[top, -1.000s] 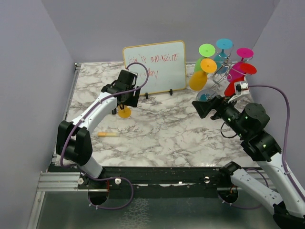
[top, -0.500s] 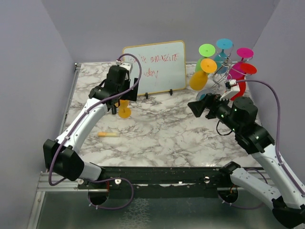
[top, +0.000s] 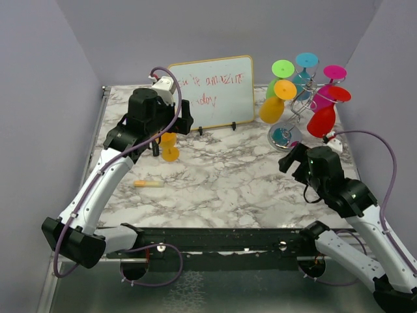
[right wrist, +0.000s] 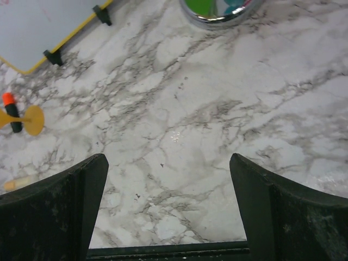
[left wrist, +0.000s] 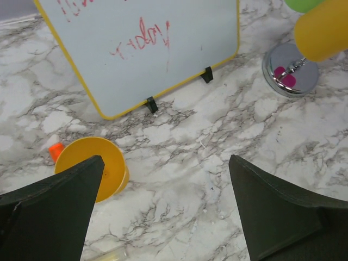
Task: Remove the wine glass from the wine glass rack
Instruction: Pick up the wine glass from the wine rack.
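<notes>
1. The wine glass rack point(top: 285, 136) stands at the right rear of the desk point(top: 228, 169), with coloured wine glasses point(top: 272, 109) hanging on it, feet up.
2. The right hand point(top: 290, 158), jaws wide and empty, is the nearer one; the red wine glass point(top: 322, 120) hangs just beyond it.
3. The left hand point(left wrist: 166, 209) is wide and empty, beside an orange glass point(top: 170, 147) on the desk.

A white worktop with grey marble veining point(top: 221, 176) filled the middle of the enclosure. Plain lavender-grey walls rose behind the worktop point(top: 195, 29), to its left point(top: 39, 98) and to its right point(top: 391, 59). A black metal rail point(top: 215, 238) ran along its near edge, with a ribbed silver aluminium bar point(top: 78, 249) at the rail's left end. Below the near edge lay a dull, speckled grey surface point(top: 208, 293). The light was soft and even, leaving only faint shadows on the worktop.
</notes>
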Controlling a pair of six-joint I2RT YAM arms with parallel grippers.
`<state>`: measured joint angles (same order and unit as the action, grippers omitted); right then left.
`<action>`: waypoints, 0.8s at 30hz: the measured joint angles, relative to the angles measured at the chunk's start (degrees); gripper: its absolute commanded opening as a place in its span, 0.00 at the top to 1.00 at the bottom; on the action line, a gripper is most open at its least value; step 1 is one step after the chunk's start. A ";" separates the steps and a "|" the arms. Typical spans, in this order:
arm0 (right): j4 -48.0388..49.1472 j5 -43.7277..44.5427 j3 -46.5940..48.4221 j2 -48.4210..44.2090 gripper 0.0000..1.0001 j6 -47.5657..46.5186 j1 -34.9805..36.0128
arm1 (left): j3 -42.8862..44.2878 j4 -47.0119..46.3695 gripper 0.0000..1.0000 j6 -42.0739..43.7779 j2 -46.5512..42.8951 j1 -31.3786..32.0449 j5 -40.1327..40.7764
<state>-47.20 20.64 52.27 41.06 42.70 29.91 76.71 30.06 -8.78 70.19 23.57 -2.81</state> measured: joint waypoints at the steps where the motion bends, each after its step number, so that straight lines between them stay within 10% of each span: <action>1: -1.62 1.46 -0.20 -0.50 0.00 1.53 0.00 | 0.00 -0.28 0.01 -0.02 0.00 0.00 -0.92; 14: -6.34 3.67 -3.56 1.88 0.00 10.01 -5.01 | -0.68 -0.87 0.01 -1.70 0.61 0.00 -7.89; 24: 11.61 -32.81 -21.55 12.57 0.00 2.23 -49.07 | -3.52 -1.05 0.01 -1.95 -1.33 0.00 -8.24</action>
<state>-35.59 -12.16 30.72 53.63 44.93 -19.16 73.19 29.02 -10.72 68.86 23.57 -11.05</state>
